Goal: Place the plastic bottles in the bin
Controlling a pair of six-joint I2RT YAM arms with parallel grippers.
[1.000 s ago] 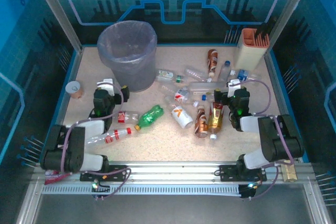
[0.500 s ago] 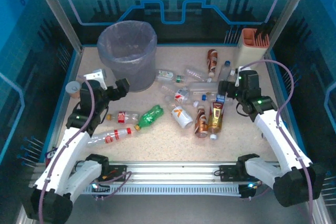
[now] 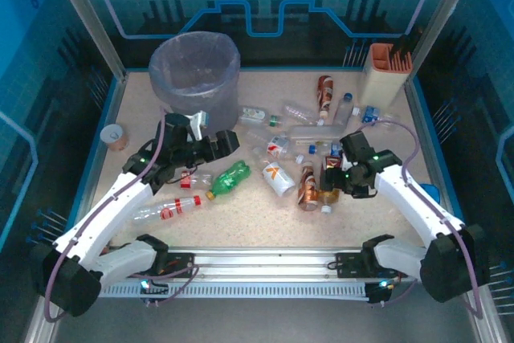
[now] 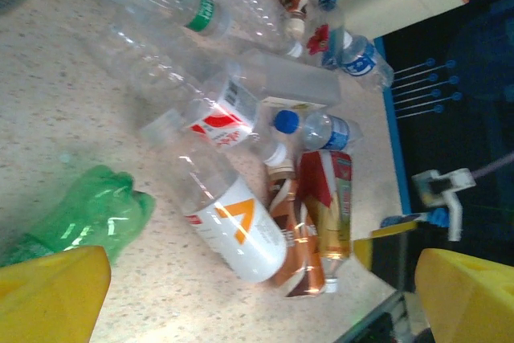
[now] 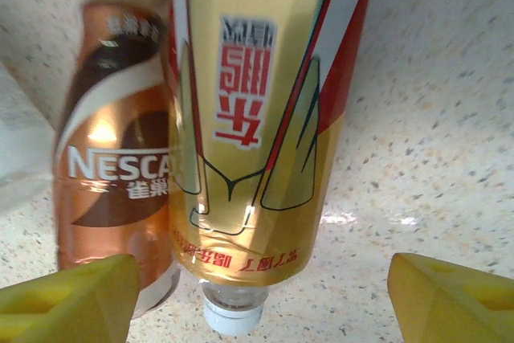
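Seen from above, a speckled beige counter [image 3: 257, 230] with a raised blue rim sits inside blue-lit walls and metal corner posts. The round grey bin [image 3: 193, 114], lined with a thin plastic bag, stands upright at the far left, near the back edge. The plastic bottles [image 3: 289, 130] lie on their sides outside it, scattered across the middle and right of the counter. A green bottle [image 3: 231, 177] and a clear bottle with a red label [image 3: 173, 208] lie left of centre. A paper cup [image 3: 115, 136] stands near the left rim, and a cream and orange holder [image 3: 384, 74] stands in the far right corner. Bare surface runs along the near edge between the two arm bases. The left gripper [image 3: 227, 142] hangs just in front of the bin's base, its yellow fingers [image 4: 48, 295] spread wide apart above the green bottle and a bottle with a white and orange label [image 4: 233, 226]. The right gripper [image 5: 257, 295] is low over the right-hand cluster, fingers wide apart on either side of the cap end of a gold and red bottle [image 5: 249, 118], which lies against a brown coffee bottle [image 5: 112, 166].
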